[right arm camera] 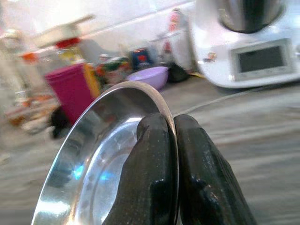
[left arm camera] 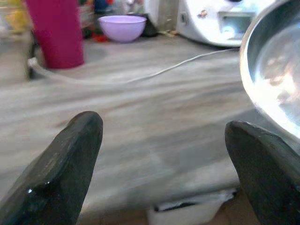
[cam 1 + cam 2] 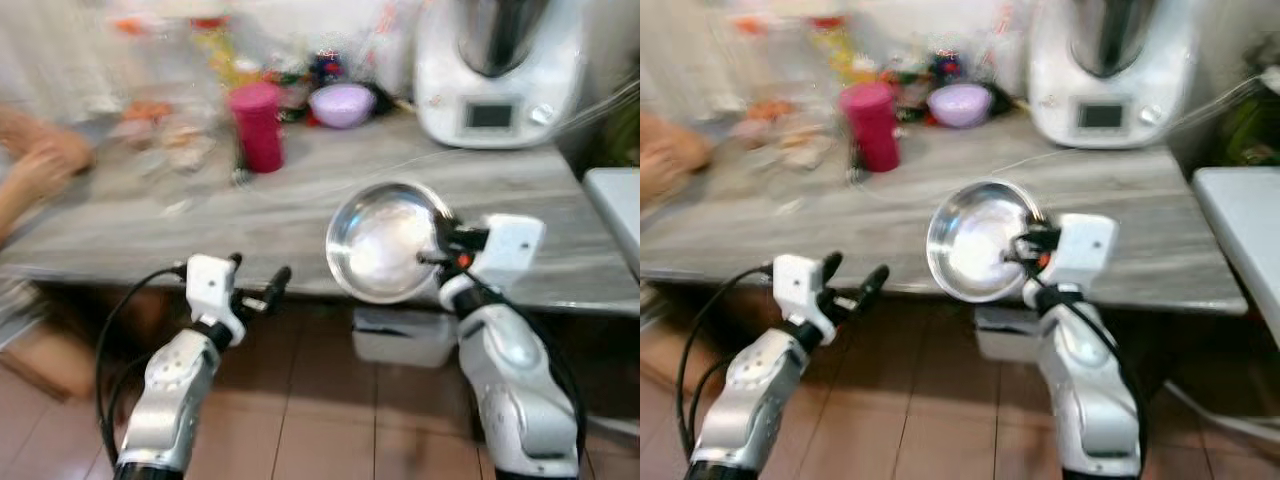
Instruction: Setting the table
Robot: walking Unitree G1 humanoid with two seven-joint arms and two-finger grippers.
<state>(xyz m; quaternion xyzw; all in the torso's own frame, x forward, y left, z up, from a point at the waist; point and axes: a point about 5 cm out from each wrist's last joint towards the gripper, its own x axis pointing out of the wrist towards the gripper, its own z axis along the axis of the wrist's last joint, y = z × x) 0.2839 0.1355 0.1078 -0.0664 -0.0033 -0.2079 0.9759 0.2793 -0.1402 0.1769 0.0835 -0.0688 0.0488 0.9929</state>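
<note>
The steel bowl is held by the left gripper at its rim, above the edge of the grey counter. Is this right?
Not quite. The right gripper holds the steel bowl, pinching its rim, as the right wrist view shows. The left gripper is open and holds nothing. The bowl is indeed above the edge of the grey counter.

A grey marbled counter (image 3: 300,205) bears a magenta cup (image 3: 259,126), lilac bowl (image 3: 342,104), white appliance (image 3: 498,70) and blurred, seemingly food clutter (image 3: 165,135).

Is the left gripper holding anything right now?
No, the left gripper is open, its two black fingers spread apart with nothing but the grey counter between them.
</note>
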